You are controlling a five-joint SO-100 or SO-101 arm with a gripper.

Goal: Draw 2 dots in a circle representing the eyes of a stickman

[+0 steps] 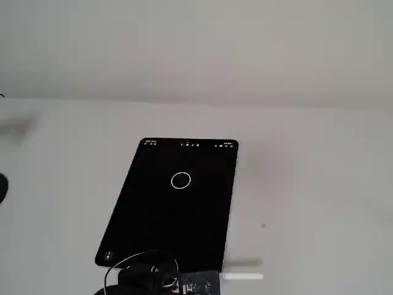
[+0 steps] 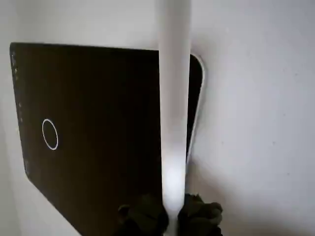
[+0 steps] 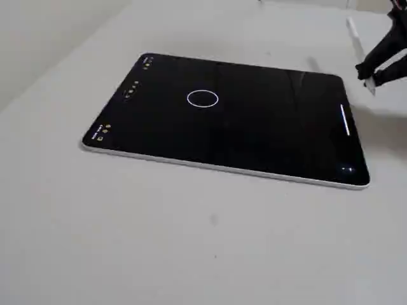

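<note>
A black tablet [image 1: 153, 227] lies flat on the white table. Its screen shows the circle [image 1: 180, 180], a thin white ring that is the stickman's head, also clear in the other fixed view [image 3: 203, 98] and the wrist view [image 2: 50, 133]. No dots show inside the circle, which is plain black within. My gripper [image 2: 171, 216] is shut on a white stylus [image 2: 173, 98]. In the wrist view the stylus runs up across the tablet's right part. In a fixed view the gripper [image 3: 375, 67] and stylus [image 3: 356, 38] hang just past the tablet's right edge, well away from the circle.
Small white icons [image 1: 190, 145] line one short edge of the screen. A thin white bar [image 3: 346, 121] glows near the opposite edge. Bare white table [image 3: 191, 241] surrounds the tablet, with a pale wall behind it. A dark object [image 1: 2, 187] sits at the left edge.
</note>
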